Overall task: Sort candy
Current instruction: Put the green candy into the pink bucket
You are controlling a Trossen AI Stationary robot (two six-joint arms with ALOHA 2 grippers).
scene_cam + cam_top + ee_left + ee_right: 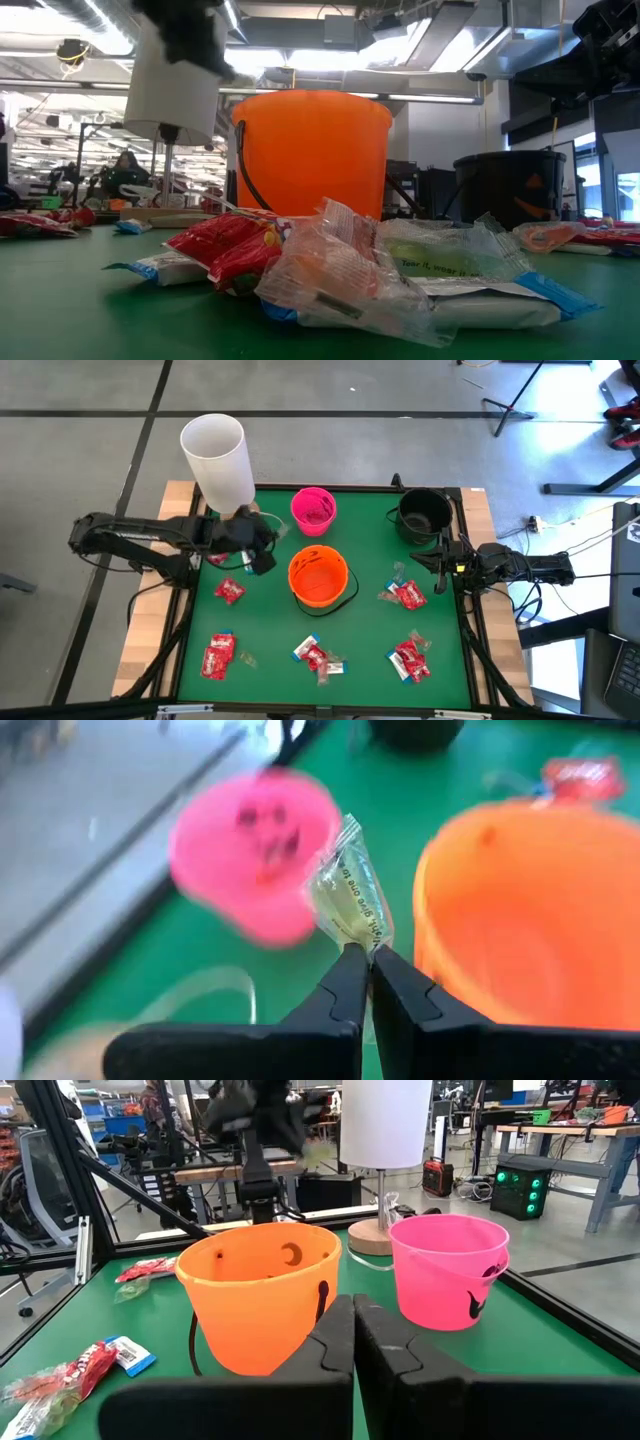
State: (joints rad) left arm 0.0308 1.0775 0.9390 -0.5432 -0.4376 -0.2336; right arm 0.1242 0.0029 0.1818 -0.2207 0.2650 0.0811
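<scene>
My left gripper [362,952] pinches a clear greenish candy [350,892] by its lower edge, fingers shut tight on the wrapper, sweet sticking up past my tips. Beyond my fingers: pink bucket [255,850] to one side, orange bucket [530,910] to the other, candy between them in the air. My right gripper [353,1316] hangs by the table's right edge near the black bucket [422,512], fingers pressed together, holding nothing. Red candies [408,595] lie scattered on the green mat [260,635], well apart from both my grippers.
</scene>
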